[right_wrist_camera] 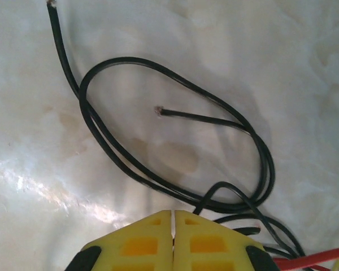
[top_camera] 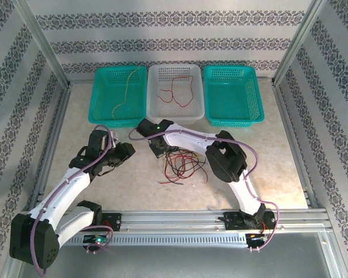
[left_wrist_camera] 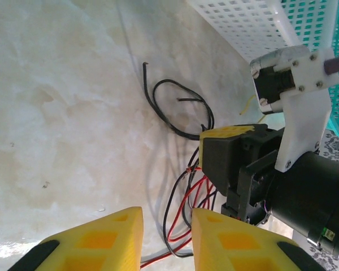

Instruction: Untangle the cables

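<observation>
The right gripper [right_wrist_camera: 173,240] is pressing its 2 yellow fingers together just above the cables [right_wrist_camera: 130,58]. I cannot tell if a wire is being pinched between them. The left gripper [left_wrist_camera: 166,237] is hovering close beside it with its fingers spread apart. The cables, black and red, are lying tangled on the table [top_camera: 267,174] under the right gripper. Farther back, 1 red cable [top_camera: 174,91] is lying in the white basket [top_camera: 152,98], and 1 yellow cable [top_camera: 127,88] is lying in the left teal basket [top_camera: 95,95].
</observation>
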### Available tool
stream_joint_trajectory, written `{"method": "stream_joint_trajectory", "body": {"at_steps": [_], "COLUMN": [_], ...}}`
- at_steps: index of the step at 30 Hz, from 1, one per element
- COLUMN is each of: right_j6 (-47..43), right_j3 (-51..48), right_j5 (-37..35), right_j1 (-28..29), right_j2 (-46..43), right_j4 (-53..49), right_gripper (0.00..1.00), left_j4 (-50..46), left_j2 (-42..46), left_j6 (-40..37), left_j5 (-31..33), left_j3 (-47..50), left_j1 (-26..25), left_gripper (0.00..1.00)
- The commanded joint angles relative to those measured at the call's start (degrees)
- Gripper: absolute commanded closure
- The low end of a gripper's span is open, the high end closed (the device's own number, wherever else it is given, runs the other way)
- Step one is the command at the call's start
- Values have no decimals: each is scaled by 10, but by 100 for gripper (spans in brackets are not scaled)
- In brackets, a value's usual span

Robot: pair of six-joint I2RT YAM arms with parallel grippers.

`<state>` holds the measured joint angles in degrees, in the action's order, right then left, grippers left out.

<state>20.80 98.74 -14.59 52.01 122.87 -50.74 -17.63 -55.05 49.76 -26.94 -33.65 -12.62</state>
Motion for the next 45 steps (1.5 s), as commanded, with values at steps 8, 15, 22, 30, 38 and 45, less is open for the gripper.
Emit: {"method": "stream_joint_trajectory", "body": {"at_steps": [8,15,22,30,38,45], "right_j6": [50,70,83,123,143,159], "right_j3": [-22,-11,-23,-45,-62,-70], "right_j5": [13,42,115,190,216,238], "right_j1": [4,-21,-52,-93,-121,-146], "right_j2": [-247,-355,-419,-457,-474,-492], "right_j4": [-2,36,108,161,178,192], "right_gripper": [100,100,100,100,100,100], "left_j4": [203,424,521,573,622,631], "left_j2": [-15,-66,-150,-243,-265,-213], "left_j6": [23,-8,-58,-106,-115,-116], "left_j5": [-54,-62,-71,-123,-168,-115], "left_j3": [-32,-62,-115,-182,-198,-152], "left_j1": [-47,-138,-174,-190,-194,-183], "left_gripper": [66,52,40,39,43,22]}}
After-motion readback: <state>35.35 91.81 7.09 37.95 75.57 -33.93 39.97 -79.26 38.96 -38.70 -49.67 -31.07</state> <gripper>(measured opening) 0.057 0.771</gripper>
